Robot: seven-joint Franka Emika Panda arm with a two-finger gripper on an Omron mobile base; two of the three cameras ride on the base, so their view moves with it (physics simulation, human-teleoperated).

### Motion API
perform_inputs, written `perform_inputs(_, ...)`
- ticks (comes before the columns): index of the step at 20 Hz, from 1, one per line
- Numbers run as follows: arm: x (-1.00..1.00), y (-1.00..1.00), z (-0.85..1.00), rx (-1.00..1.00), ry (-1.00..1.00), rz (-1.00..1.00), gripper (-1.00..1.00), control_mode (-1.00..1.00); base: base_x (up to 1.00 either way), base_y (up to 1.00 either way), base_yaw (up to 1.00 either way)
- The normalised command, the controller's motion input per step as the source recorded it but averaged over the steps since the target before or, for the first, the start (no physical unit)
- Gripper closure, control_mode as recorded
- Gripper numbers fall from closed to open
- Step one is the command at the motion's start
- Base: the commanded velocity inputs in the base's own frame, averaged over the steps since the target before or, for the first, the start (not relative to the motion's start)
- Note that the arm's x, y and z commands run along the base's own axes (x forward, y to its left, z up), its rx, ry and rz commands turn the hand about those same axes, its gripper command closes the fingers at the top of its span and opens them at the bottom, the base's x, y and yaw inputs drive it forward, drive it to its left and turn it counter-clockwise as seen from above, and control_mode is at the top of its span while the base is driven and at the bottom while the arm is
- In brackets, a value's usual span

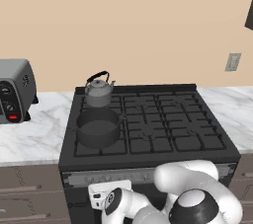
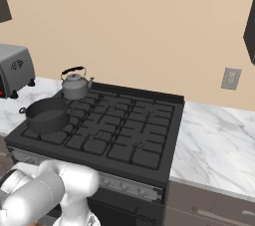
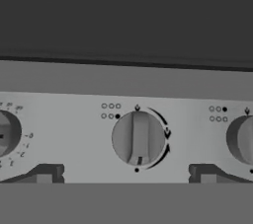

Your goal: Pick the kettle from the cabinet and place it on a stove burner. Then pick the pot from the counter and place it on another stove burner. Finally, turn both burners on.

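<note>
While the jaws are spread wide and empty, their two fingertips (image 3: 44, 173) are seen flanking one grey knob (image 3: 138, 138) on the stove's front panel without touching it. One kettle (image 1: 98, 91) is set on a back-left grate of the burners (image 1: 163, 119), one pot (image 1: 98, 128) just before it.
</note>
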Motion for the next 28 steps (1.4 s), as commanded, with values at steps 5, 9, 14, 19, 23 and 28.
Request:
perform_inputs(5,0.17,0.01,-0.22,0.0,0.0,0.0,-1.0,-1.0,0.0,0.0,0.0)
perform_inputs(9,0.15,0.04,-0.27,0.0,0.0,0.0,-1.0,-1.0,0.0,0.0,0.0)
perform_inputs(14,0.11,0.06,-0.24,0.0,0.0,0.0,-1.0,-1.0,0.0,0.0,0.0)
perform_inputs(19,0.05,0.01,-0.19,0.01,0.0,0.0,-1.0,-1.0,0.0,0.0,0.0)
perform_inputs(23,0.05,0.02,-0.15,0.0,0.0,0.0,1.0,-1.0,0.0,0.0,0.0)
perform_inputs(28,0.01,0.01,-0.01,0.0,0.0,0.0,1.0,-1.0,0.0,0.0,0.0)
